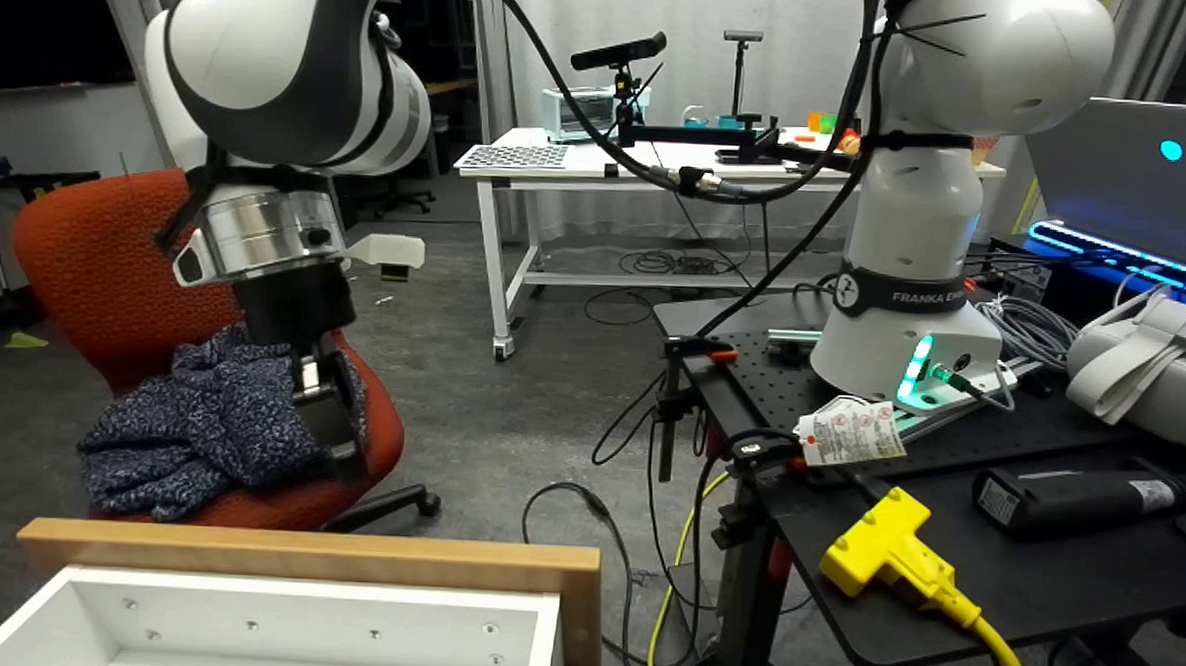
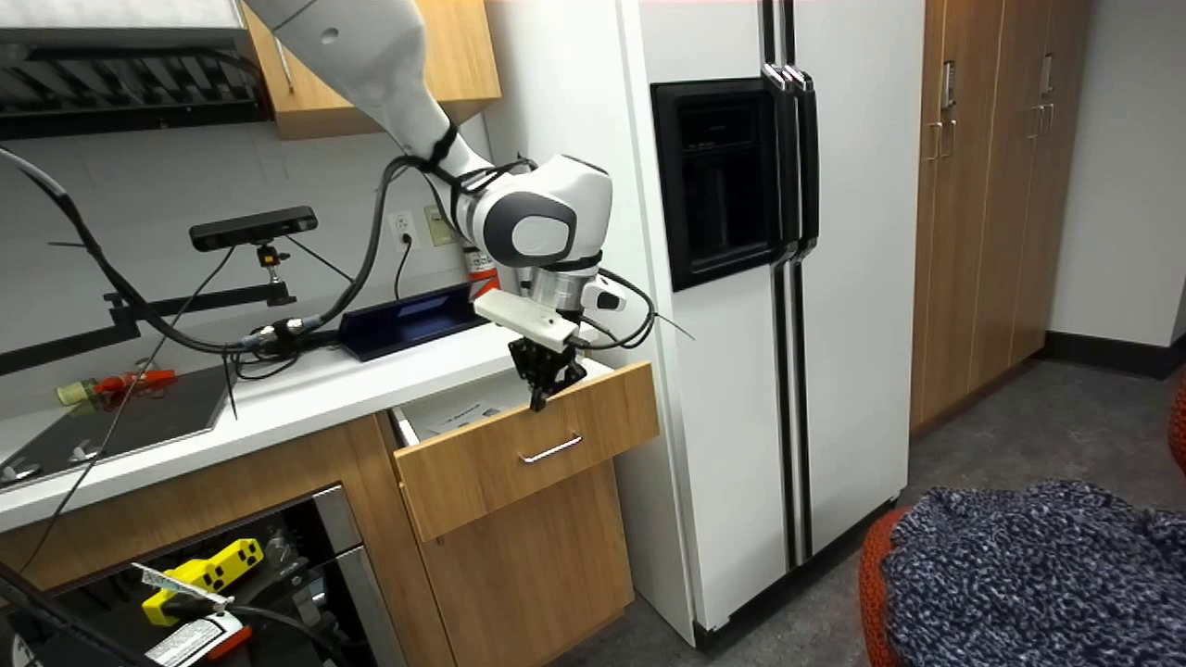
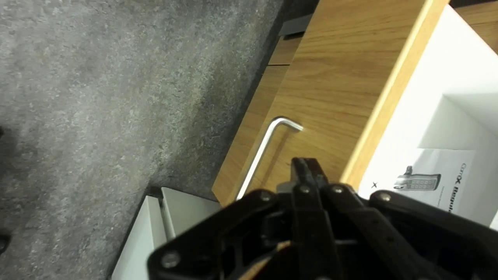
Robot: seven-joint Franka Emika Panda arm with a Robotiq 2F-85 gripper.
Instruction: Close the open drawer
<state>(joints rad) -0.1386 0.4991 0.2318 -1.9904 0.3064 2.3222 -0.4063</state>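
Observation:
The drawer (image 1: pixel 313 558) stands pulled out, with its white inside showing in both exterior views and a tan wooden front (image 2: pixel 491 472). In the wrist view the drawer front (image 3: pixel 342 77) runs diagonally, with a silver bar handle (image 3: pixel 256 157) on its outer face. My gripper (image 2: pixel 539 400) is beside the top edge of the front. In an exterior view the gripper (image 1: pixel 347 457) shows above and beyond the front rim. In the wrist view the fingertips (image 3: pixel 307 163) are together with nothing between them, over the front's outer face. I cannot tell whether they touch it.
A printed paper (image 3: pixel 432 179) lies in the drawer. A white refrigerator (image 2: pixel 713 417) stands beside the drawer's cabinet. The white counter (image 2: pixel 343 398) is above and behind the drawer. An orange chair (image 1: pixel 105 272) with a dark knitted cloth (image 1: pixel 199 426) stands beyond the drawer front.

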